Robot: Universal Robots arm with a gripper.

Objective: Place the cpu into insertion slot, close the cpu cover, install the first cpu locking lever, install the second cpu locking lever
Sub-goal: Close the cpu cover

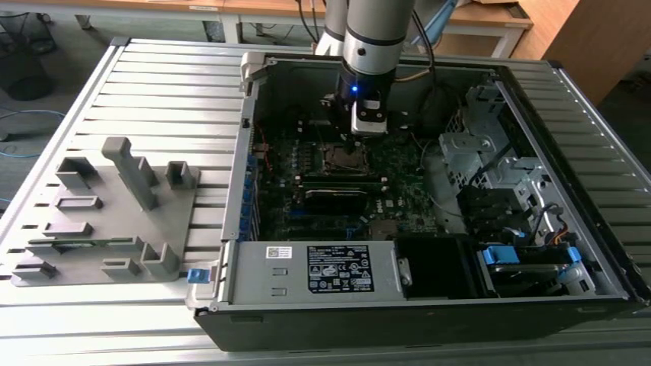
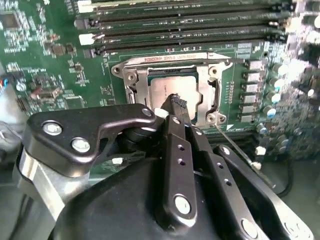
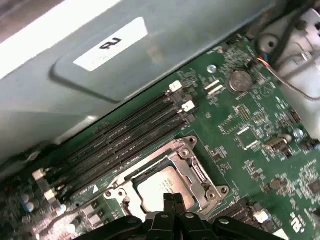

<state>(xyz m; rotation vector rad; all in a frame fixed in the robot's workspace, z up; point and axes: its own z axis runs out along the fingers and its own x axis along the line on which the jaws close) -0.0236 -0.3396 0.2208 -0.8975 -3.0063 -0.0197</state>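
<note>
The cpu lies flat in the insertion slot, its silver-grey top showing through the window of the cpu cover. The cover lies down over the socket, as the first wrist view also shows for the cpu and cover. My gripper is shut with nothing held, its tip right over the cpu's near edge; whether it touches I cannot tell. In the exterior view the gripper hangs just above the socket. A thin wire locking lever angles away from the socket's corner.
Rows of memory slots run beside the socket, close to the case wall. A long black card module and the labelled power supply box sit nearer the front. Drive cages stand on the exterior view's right, a grey fixture on its left.
</note>
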